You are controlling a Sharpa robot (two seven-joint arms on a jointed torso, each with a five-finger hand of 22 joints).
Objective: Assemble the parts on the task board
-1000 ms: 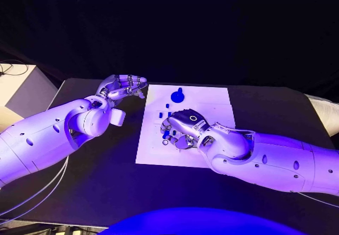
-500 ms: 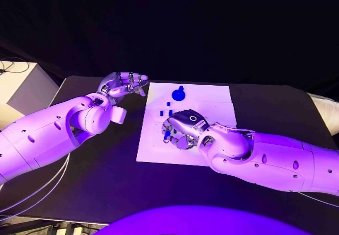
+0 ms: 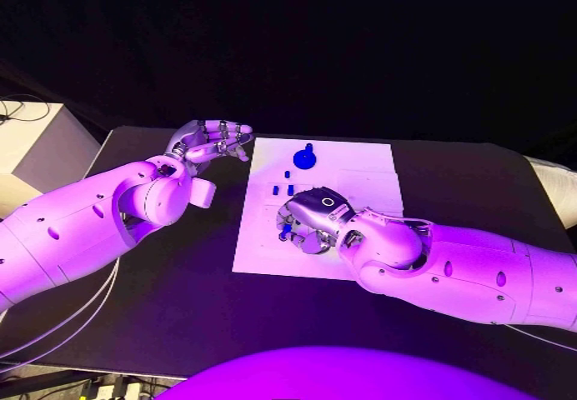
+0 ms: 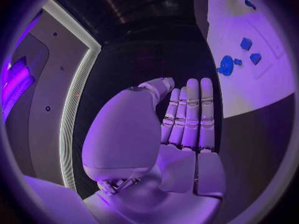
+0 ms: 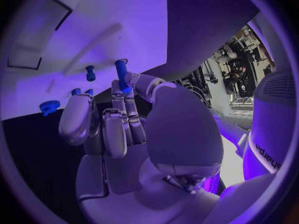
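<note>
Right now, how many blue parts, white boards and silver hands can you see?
Blue parts: 6 (toothed wheel, standing peg, three small pieces, held peg)
White task board: 1
Silver hands: 2 (left hand, right hand)
Total: 9

Violet-magenta light washes over everything, and the task board (image 3: 318, 212) glows as the brightest patch while the worktop (image 3: 180, 308) sinks near black. Beyond it, plain darkness. Both wrist views bend straight edges hard toward their dark circular rims, with soft sheen on the right hand (image 5: 134, 129).
</note>
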